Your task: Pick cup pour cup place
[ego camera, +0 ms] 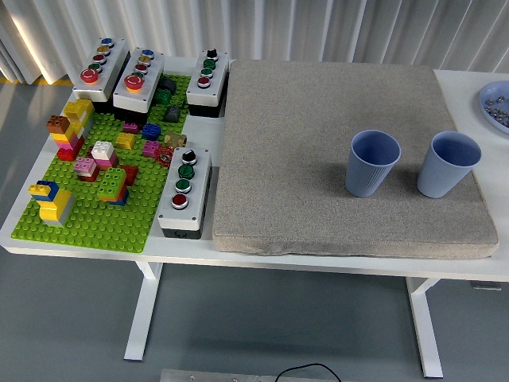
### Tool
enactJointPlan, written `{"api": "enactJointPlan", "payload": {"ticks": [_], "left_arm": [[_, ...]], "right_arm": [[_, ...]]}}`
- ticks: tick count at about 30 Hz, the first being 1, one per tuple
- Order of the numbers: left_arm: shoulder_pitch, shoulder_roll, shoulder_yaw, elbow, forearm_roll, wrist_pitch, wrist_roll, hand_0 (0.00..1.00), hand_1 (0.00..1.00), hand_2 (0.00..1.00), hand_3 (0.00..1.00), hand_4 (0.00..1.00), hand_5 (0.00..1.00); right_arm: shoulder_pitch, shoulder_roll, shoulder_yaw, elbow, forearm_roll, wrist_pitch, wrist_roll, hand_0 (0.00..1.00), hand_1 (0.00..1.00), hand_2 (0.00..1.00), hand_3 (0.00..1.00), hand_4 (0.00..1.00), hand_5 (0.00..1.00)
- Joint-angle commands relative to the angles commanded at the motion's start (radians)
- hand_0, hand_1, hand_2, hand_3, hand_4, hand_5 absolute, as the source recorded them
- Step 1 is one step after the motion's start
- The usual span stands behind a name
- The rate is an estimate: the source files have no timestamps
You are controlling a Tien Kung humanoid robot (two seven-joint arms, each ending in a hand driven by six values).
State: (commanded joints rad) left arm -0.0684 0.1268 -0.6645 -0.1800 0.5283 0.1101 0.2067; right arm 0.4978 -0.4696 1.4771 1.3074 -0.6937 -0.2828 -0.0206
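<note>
Two blue-grey cups stand upright on a grey mat point(318, 135) that covers the table's middle and right. The left cup point(372, 163) is near the mat's centre right. The right cup point(449, 164) stands a short gap away, close to the mat's right edge. What is inside them cannot be made out. Neither robot hand shows in the head view.
A green brick baseplate point(95, 219) with coloured bricks fills the table's left. Several grey button boxes point(184, 191) stand around it. A blue plate point(495, 107) with small items sits at the far right edge. Curtains hang behind the table.
</note>
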Motion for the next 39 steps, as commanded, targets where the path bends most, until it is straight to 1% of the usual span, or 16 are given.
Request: {"api": "enactJointPlan", "payload": {"ticks": [6, 8, 9, 12, 14, 16, 17, 20, 22, 23, 28, 29, 34, 35, 36, 39], "left_arm": [[0.004, 0.002, -0.01, 0.0, 0.012, -0.001, 0.001, 0.721, 0.781, 0.823, 0.682, 0.507, 0.942], [0.006, 0.003, -0.014, 0.0, 0.015, -0.002, 0.001, 0.721, 0.781, 0.823, 0.682, 0.507, 0.942], [0.006, 0.003, -0.014, 0.0, 0.016, -0.002, 0.001, 0.721, 0.781, 0.823, 0.682, 0.507, 0.942], [0.008, 0.003, -0.024, 0.0, 0.029, -0.002, 0.003, 0.721, 0.78, 0.823, 0.683, 0.507, 0.942], [0.008, 0.003, -0.026, 0.0, 0.032, -0.002, 0.004, 0.721, 0.78, 0.823, 0.683, 0.507, 0.942], [0.007, 0.004, -0.028, 0.0, 0.036, -0.003, 0.004, 0.721, 0.78, 0.823, 0.683, 0.507, 0.942], [0.006, 0.004, -0.027, 0.0, 0.037, -0.003, 0.004, 0.721, 0.78, 0.823, 0.683, 0.507, 0.942], [0.004, 0.003, -0.03, 0.0, 0.041, -0.004, 0.004, 0.721, 0.78, 0.823, 0.683, 0.507, 0.942], [0.003, 0.003, -0.033, 0.0, 0.043, -0.004, 0.004, 0.721, 0.78, 0.823, 0.683, 0.507, 0.942], [0.002, 0.002, -0.034, 0.0, 0.044, -0.004, 0.004, 0.721, 0.78, 0.823, 0.682, 0.507, 0.943], [0.0, 0.002, -0.036, 0.0, 0.048, -0.004, 0.004, 0.721, 0.78, 0.823, 0.682, 0.507, 0.943], [-0.002, 0.001, -0.036, 0.0, 0.05, -0.005, 0.004, 0.721, 0.78, 0.823, 0.682, 0.507, 0.943], [-0.005, 0.0, -0.036, 0.0, 0.055, -0.006, 0.004, 0.721, 0.78, 0.823, 0.682, 0.507, 0.943], [-0.006, -0.001, -0.037, 0.0, 0.057, -0.007, 0.005, 0.721, 0.78, 0.823, 0.682, 0.507, 0.943], [-0.006, -0.001, -0.039, 0.0, 0.059, -0.007, 0.005, 0.721, 0.78, 0.823, 0.682, 0.507, 0.943], [-0.006, -0.002, -0.039, 0.0, 0.06, -0.007, 0.005, 0.721, 0.78, 0.823, 0.682, 0.507, 0.943]], "right_arm": [[-0.096, -0.075, 0.009, 0.11, -0.007, 0.021, -0.013, 0.951, 0.839, 0.846, 0.862, 0.752, 0.998], [-0.131, -0.09, 0.011, 0.141, -0.009, 0.029, -0.017, 0.951, 0.839, 0.846, 0.862, 0.752, 0.998], [-0.135, -0.092, 0.012, 0.144, -0.009, 0.03, -0.017, 0.951, 0.839, 0.846, 0.862, 0.752, 0.998], [-0.226, -0.122, 0.018, 0.204, -0.027, 0.069, -0.023, 0.947, 0.836, 0.828, 0.856, 0.765, 0.99], [-0.254, -0.13, 0.019, 0.213, -0.03, 0.084, -0.022, 0.947, 0.836, 0.828, 0.856, 0.765, 0.99], [-0.293, -0.136, 0.026, 0.221, -0.034, 0.131, -0.026, 0.947, 0.836, 0.828, 0.856, 0.765, 0.99], [-0.306, -0.138, 0.03, 0.223, -0.038, 0.153, -0.029, 0.912, 0.834, 0.833, 0.866, 0.823, 0.685], [-0.348, -0.136, 0.047, 0.214, -0.09, 0.212, -0.039, 0.912, 0.834, 0.833, 0.866, 0.823, 0.685], [-0.37, -0.131, 0.062, 0.201, -0.11, 0.227, -0.038, 0.912, 0.834, 0.833, 0.866, 0.823, 0.685], [-0.377, -0.129, 0.067, 0.197, -0.117, 0.231, -0.037, 0.902, 0.839, 0.839, 0.889, 0.863, 0.507], [-0.41, -0.12, 0.088, 0.189, -0.131, 0.239, -0.041, 0.902, 0.839, 0.839, 0.889, 0.863, 0.507], [-0.422, -0.113, 0.093, 0.186, -0.14, 0.249, -0.045, 0.906, 0.837, 0.838, 0.892, 0.88, 0.498], [-0.442, -0.092, 0.095, 0.164, -0.166, 0.294, -0.052, 0.906, 0.837, 0.838, 0.892, 0.88, 0.498], [-0.445, -0.086, 0.095, 0.154, -0.186, 0.323, -0.057, 0.909, 0.844, 0.886, 0.937, 0.892, 0.378], [-0.447, -0.08, 0.095, 0.143, -0.202, 0.35, -0.061, 0.909, 0.844, 0.886, 0.937, 0.892, 0.378], [-0.45, -0.072, 0.095, 0.126, -0.228, 0.404, -0.069, 0.909, 0.844, 0.886, 0.937, 0.892, 0.378]]}}
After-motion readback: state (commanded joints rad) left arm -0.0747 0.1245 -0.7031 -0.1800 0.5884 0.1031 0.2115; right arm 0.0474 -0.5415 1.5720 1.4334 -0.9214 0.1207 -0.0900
